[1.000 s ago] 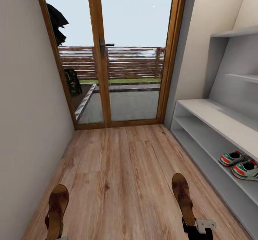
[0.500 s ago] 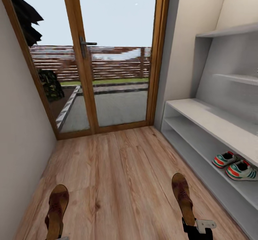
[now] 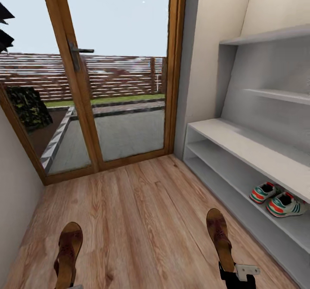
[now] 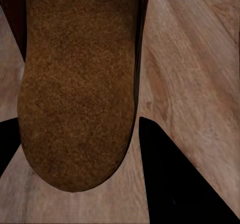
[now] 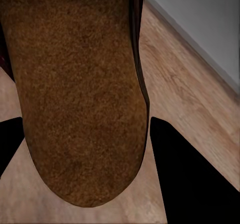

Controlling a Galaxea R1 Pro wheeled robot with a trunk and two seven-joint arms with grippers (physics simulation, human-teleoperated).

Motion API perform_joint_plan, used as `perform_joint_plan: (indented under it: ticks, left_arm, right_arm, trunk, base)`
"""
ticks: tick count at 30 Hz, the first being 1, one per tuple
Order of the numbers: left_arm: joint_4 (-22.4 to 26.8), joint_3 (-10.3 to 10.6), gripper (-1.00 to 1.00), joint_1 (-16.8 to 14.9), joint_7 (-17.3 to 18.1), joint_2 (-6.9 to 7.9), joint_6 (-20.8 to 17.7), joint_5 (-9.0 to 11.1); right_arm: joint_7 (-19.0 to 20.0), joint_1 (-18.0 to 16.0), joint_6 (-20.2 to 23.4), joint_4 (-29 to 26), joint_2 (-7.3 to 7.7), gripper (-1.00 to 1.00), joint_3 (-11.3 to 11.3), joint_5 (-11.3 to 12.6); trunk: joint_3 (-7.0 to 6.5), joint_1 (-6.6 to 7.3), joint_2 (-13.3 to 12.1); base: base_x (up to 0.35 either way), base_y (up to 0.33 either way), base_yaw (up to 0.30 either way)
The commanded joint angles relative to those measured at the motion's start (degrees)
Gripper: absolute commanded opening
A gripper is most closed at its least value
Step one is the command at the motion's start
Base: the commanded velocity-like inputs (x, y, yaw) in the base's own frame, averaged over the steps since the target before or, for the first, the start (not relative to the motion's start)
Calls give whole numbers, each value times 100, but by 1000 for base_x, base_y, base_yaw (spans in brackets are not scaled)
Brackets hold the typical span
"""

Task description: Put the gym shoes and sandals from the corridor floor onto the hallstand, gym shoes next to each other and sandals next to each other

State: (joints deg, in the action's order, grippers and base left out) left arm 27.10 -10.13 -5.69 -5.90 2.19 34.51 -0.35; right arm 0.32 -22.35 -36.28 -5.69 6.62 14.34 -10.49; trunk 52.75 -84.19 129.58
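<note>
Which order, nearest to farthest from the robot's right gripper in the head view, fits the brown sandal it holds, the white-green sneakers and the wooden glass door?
1. Brown leather sandal, in the right gripper.
2. White-green sneakers, right, on the rack's shelf.
3. Wooden-framed glass door, at the corridor's far end.

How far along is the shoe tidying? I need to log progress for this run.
Done: both gym shoes sit side by side on a shelf of the hallstand. In hand: the left gripper holds one sandal and the right gripper holds the other sandal, both above the corridor floor. Left: placing the two sandals together on the rack.
</note>
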Motion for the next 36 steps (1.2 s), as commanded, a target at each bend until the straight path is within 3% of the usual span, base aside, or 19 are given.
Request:
perform_joint_plan:
  ticks: [1,36]
  left_arm:
    - [-3,3,-100,-2,-24,1,12,-27]
    - [-3,22,-100,-2,-17,1,21,-33]
  right_arm:
    - [12,-6,-20,6,-1,-100,51,-41]
    - [12,-6,-20,6,-2,-100,51,-41]
  trunk:
    - [5,-2,2]
    - [5,-2,2]
  base:
    - [301,203,-265]
    - [298,197,-265]
